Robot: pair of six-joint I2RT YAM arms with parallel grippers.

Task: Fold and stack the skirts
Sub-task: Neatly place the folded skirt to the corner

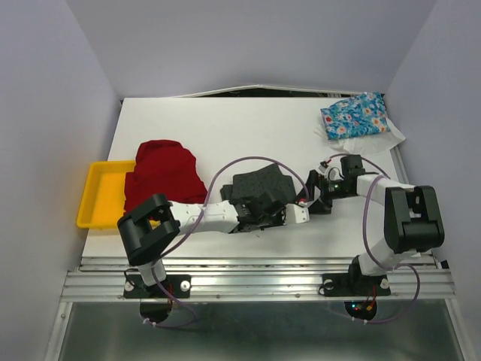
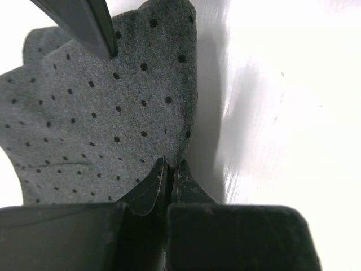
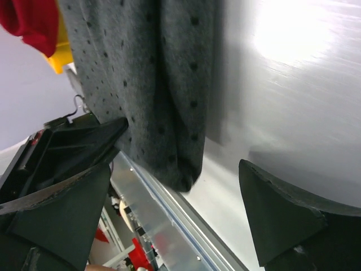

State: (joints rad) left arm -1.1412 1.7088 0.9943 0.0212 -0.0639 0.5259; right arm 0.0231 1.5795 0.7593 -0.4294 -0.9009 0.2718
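Note:
The dark grey dotted skirt (image 1: 259, 189) lies bunched at the middle front of the table. My left gripper (image 1: 285, 216) is at its near right edge. In the left wrist view the left gripper (image 2: 169, 165) is shut, pinching the edge of the grey skirt (image 2: 101, 107). My right gripper (image 1: 310, 200) is just right of the skirt. In the right wrist view the right gripper (image 3: 180, 147) is open, with a fold of the grey skirt (image 3: 163, 84) between its fingers (image 3: 282, 214). The red skirt (image 1: 161, 171) lies at the left. The blue floral skirt (image 1: 355, 116) lies at the back right.
A yellow tray (image 1: 101, 197) sits at the left edge, partly under the red skirt. A white sheet (image 1: 394, 139) lies under the blue skirt. The metal rail (image 3: 169, 226) of the table's front edge runs close below the grippers. Both arms' cables loop over the front of the table.

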